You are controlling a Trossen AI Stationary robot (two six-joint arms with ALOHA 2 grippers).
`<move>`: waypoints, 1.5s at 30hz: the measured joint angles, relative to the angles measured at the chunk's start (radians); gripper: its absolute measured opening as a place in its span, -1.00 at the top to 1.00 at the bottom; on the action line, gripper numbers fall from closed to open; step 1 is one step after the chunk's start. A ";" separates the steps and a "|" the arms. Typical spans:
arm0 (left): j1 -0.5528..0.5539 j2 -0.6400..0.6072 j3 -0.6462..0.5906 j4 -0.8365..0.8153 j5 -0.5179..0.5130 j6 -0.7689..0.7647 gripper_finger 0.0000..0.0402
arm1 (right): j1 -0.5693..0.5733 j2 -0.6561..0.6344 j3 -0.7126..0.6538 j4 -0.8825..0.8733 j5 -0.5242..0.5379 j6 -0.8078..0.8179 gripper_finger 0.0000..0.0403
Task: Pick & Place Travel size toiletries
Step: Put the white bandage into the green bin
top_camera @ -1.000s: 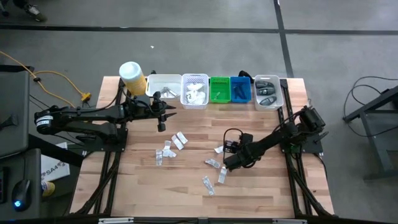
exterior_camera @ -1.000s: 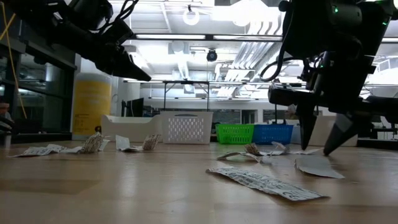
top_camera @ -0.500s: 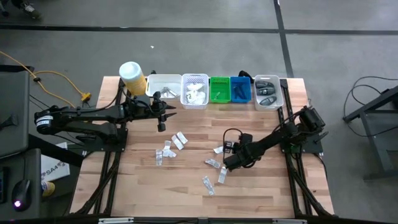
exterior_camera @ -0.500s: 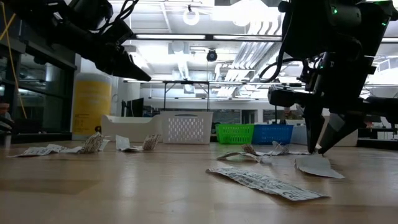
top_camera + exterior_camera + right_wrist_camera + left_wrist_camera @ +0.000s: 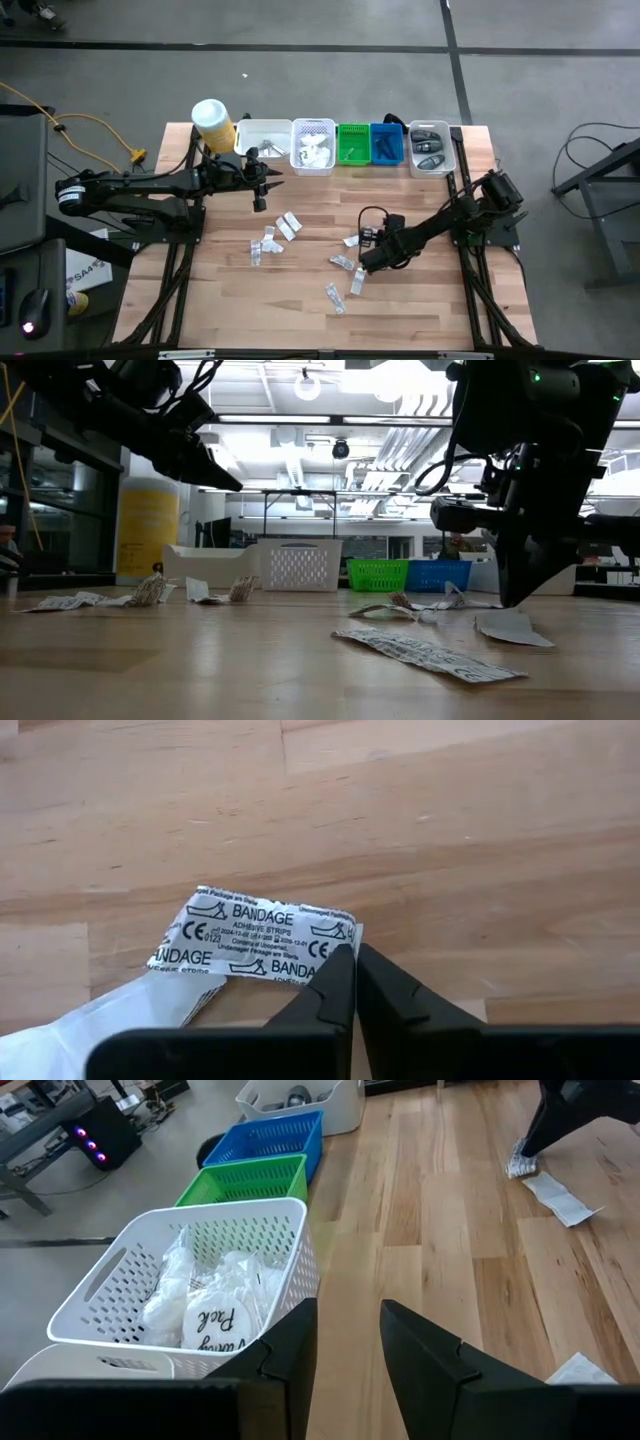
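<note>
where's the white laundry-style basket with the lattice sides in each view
High view: white lattice-sided plastic basket sits second from the left in the bin row at the table's far edge.
Low view: left of centre at the back.
Left wrist view: large at lower left, white packets inside.
Right wrist view: not in it.
Shared landmark: the green plastic basket beside it, also in the low view and left wrist view.

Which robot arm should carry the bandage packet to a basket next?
The right one, probably. Its pincer is shut at the bandage packet's edge, while the left pincer hovers far off near the white basket.
</note>
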 joint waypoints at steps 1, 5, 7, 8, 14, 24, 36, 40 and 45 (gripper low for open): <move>0.000 0.000 0.000 0.000 0.000 0.000 0.45 | -0.001 -0.009 0.000 -0.015 0.005 -0.006 0.98; 0.000 0.000 0.000 0.000 0.000 -0.001 0.45 | -0.020 -0.084 0.000 -0.061 0.072 -0.079 0.99; 0.000 0.000 0.000 0.000 0.000 -0.002 0.45 | -0.035 -0.120 0.000 -0.072 0.116 -0.127 0.99; 0.000 0.000 0.000 0.000 0.000 -0.002 0.45 | -0.044 -0.140 0.000 -0.077 0.138 -0.154 0.99; 0.000 0.000 0.000 0.006 0.000 -0.002 0.45 | -0.142 -0.221 0.000 -0.031 0.327 -0.454 0.99; 0.000 0.000 0.000 0.007 -0.003 0.000 0.45 | -0.482 -0.239 0.001 0.444 0.462 -1.298 0.99; 0.000 0.001 0.000 0.003 -0.003 0.000 0.45 | -0.805 -0.179 0.000 0.709 0.180 -1.594 0.99; 0.000 0.001 0.000 0.000 -0.003 0.000 0.45 | -0.820 -0.128 0.003 0.758 0.121 -1.615 0.99; 0.000 0.002 0.000 0.000 -0.003 0.000 0.45 | -0.823 -0.097 0.001 0.755 0.104 -1.603 0.96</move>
